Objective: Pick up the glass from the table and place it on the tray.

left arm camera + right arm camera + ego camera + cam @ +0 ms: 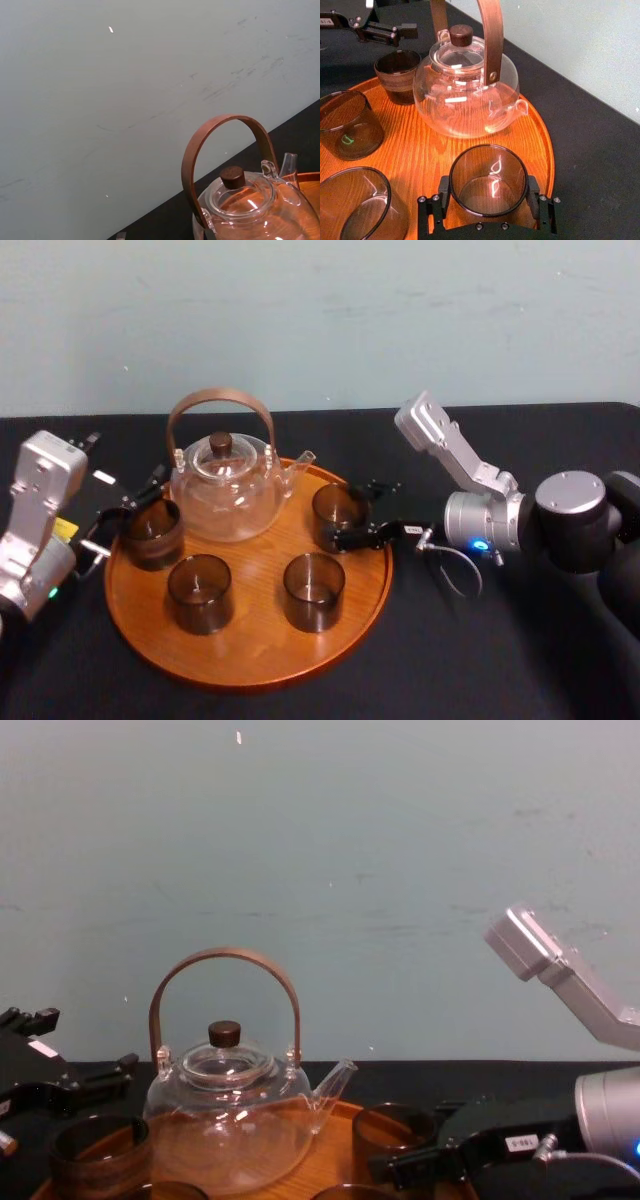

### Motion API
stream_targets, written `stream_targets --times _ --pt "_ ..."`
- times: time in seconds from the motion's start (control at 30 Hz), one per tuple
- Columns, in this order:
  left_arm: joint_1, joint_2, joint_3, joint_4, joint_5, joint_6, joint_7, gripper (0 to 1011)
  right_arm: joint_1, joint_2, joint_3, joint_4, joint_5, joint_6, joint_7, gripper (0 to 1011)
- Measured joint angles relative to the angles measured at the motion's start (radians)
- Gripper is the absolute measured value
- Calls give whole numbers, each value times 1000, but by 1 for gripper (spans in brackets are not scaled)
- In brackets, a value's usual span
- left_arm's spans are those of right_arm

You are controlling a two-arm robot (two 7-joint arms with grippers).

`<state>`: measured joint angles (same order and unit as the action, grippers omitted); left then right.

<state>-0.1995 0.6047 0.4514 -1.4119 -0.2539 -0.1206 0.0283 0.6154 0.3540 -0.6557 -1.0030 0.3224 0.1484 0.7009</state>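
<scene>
The glass (488, 165) is seen on the tray (420, 150), apparently clasped by the right gripper (489, 192); only release is judged left. At the tray's left edge, the left gripper is open.

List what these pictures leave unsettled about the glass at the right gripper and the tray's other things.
- Right-hand glass at the right gripper: whether the gripper holds it. The fingers stand at its sides in the right wrist view, but no view shows whether they press on it.
- Left gripper: whether it touches the left-hand glass. Too small in the head view.
</scene>
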Motion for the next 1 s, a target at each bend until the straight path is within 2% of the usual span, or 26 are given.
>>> stream_targets --times 0.13,0.7,0.9,1.0 --pt "0 0 0 0 0 0 0 1001 0 0 0 0 0 0 0 1002" --pt "0 0 0 0 0 0 0 1001 -1 1 5 -3 7 -1 4 1002" --pt "0 0 0 0 0 0 0 1002 -22 23 22 -35 27 0 16 1002" --pt "0 0 0 0 0 0 0 1001 -43 47 31 -70 39 10 18 1002"
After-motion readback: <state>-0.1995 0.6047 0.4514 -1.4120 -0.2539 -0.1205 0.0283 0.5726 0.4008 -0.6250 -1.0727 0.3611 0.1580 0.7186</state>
